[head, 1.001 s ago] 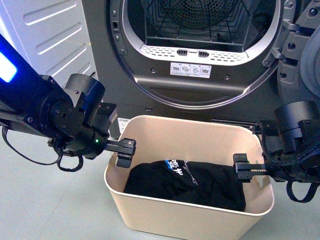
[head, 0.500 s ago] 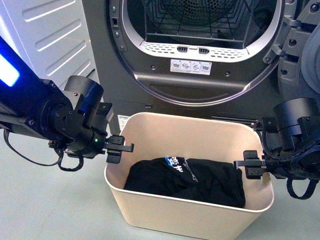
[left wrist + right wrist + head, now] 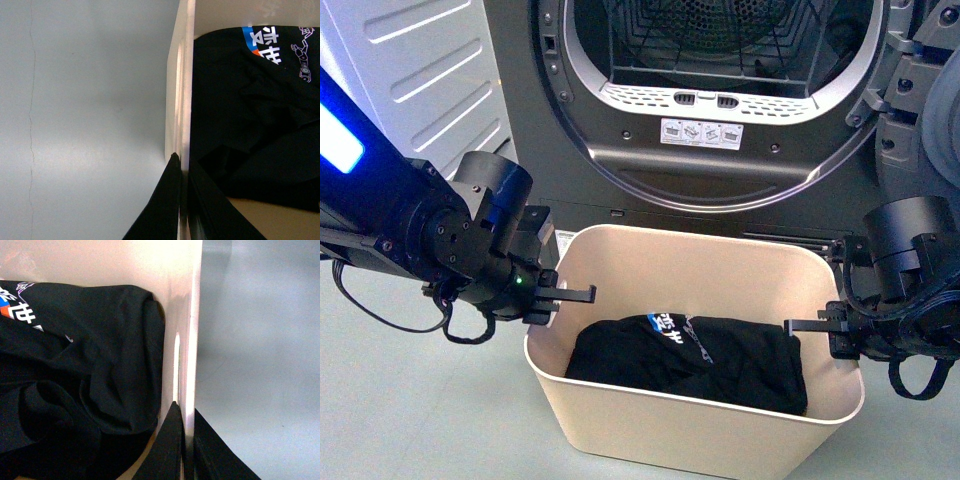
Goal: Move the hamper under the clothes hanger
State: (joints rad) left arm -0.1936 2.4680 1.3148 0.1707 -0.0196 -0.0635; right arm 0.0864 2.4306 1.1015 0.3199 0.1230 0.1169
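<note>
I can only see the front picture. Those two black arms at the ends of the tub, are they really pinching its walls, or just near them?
Observer: Pinching. The left wrist view shows the left tool with one finger outside the hamper wall and one inside, closed against it.
Operator: And the other arm?
Observer: The right wrist view shows the right tool astride its wall the same way, with the inner finger beside the black shirt.
Operator: Is it hooked through a handle?
Observer: No. The slot in that wall lies just past the fingertips, and no finger goes through it.
</note>
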